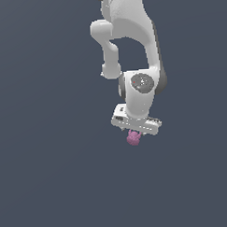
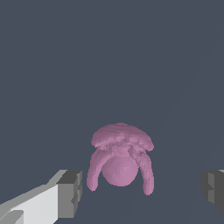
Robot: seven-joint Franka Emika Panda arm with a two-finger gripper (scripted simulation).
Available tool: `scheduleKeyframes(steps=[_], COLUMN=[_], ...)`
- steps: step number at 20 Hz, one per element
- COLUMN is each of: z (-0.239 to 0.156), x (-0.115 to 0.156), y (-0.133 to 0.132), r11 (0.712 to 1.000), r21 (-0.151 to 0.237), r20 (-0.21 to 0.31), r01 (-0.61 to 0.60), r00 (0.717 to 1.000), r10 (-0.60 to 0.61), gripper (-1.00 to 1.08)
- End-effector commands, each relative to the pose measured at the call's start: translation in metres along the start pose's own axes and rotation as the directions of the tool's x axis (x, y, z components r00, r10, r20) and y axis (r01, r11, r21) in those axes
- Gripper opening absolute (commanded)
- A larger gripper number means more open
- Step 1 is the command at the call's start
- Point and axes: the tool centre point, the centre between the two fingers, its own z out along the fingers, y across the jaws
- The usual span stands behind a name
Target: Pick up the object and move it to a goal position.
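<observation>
The object (image 1: 133, 139) is a tiny pinkish-purple lumpy figure directly under the white gripper (image 1: 134, 132) in the exterior view. In the wrist view the object (image 2: 120, 159) sits between the two dark-padded fingers (image 2: 70, 192), with a visible gap on each side. The gripper (image 2: 142, 192) is open and touches nothing. In the exterior view the white hand hides the fingers and the top of the figure. I cannot tell whether the figure rests on the surface.
The plain dark grey-blue surface (image 1: 52, 174) fills both views. The white arm (image 1: 130, 35) rises from the gripper toward the top of the exterior view. No goal marker shows.
</observation>
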Motion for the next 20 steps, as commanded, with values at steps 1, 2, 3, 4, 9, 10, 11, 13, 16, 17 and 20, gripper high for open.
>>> scheduleKeyframes(steps=[1, 2, 3, 4, 9, 10, 11, 13, 16, 17, 20], z=[0.004, 0.005, 0.006, 0.007, 0.009, 0.008, 0.009, 0.012, 0.023, 0.028, 0.045], x=[0.0, 0.0, 0.0, 0.0, 0.0, 0.0, 0.0, 0.0, 0.0, -0.001, -0.001], y=[-0.004, -0.006, -0.007, -0.008, -0.01, -0.01, -0.01, -0.01, -0.01, -0.01, -0.01], r11=[1.0, 0.999, 0.999, 0.999, 0.998, 0.998, 0.998, 0.998, 0.998, 0.998, 0.998], r21=[0.001, 0.001, 0.001, 0.001, 0.002, 0.001, 0.001, 0.001, 0.002, 0.002, 0.002], r20=[-0.004, -0.005, -0.006, -0.007, -0.008, -0.007, -0.007, -0.007, -0.008, -0.008, -0.008], r01=[-0.029, -0.037, -0.044, -0.05, -0.064, -0.06, -0.06, -0.06, -0.062, -0.062, -0.063], r00=[1.0, 0.999, 0.999, 0.999, 0.998, 0.998, 0.998, 0.998, 0.998, 0.998, 0.998], r10=[0.029, 0.037, 0.044, 0.05, 0.064, 0.06, 0.06, 0.06, 0.062, 0.062, 0.063], gripper=[1.0, 1.0, 1.0, 1.0, 1.0, 1.0, 1.0, 1.0, 1.0, 1.0, 1.0])
